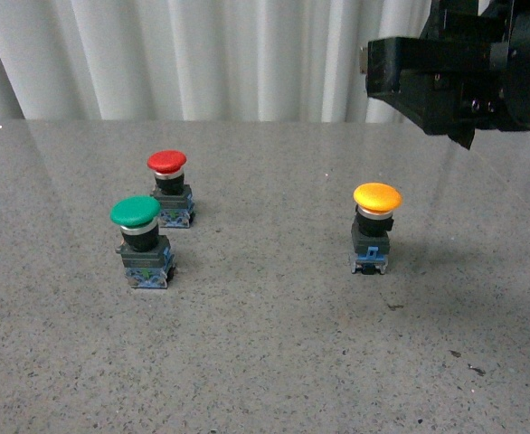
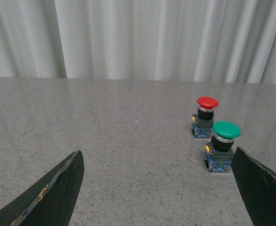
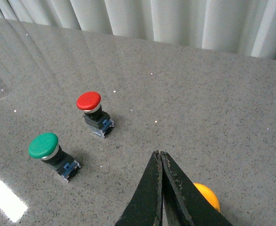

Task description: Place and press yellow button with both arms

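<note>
- The yellow button (image 1: 376, 226) stands upright on the grey speckled table (image 1: 265, 362), right of centre in the front view, with nothing touching it.
- Its yellow mushroom cap sits on a silver collar, above a black body and a blue base.
- The green button (image 1: 141, 240) stands upright at the left of the table, well apart from the yellow one.
- The red button (image 1: 170, 188) stands just behind the green one, a little to its right, close to it but not touching.
- The right arm (image 1: 464, 72) hangs in the air at the upper right of the front view, above and in front of the yellow button.
- In the right wrist view, the right gripper (image 3: 160, 162) is clenched, its two black fingers pressed together with nothing between them; part of the yellow cap shows just beyond the fingers.
- In the left wrist view, the left gripper (image 2: 157, 188) is released, its fingers (image 2: 58, 193) spread wide and holding nothing, well above the table.
- The green and red buttons lie ahead of the left gripper, near one of its fingers.
- White pleated curtains (image 1: 202, 54) hang behind the table.
</note>
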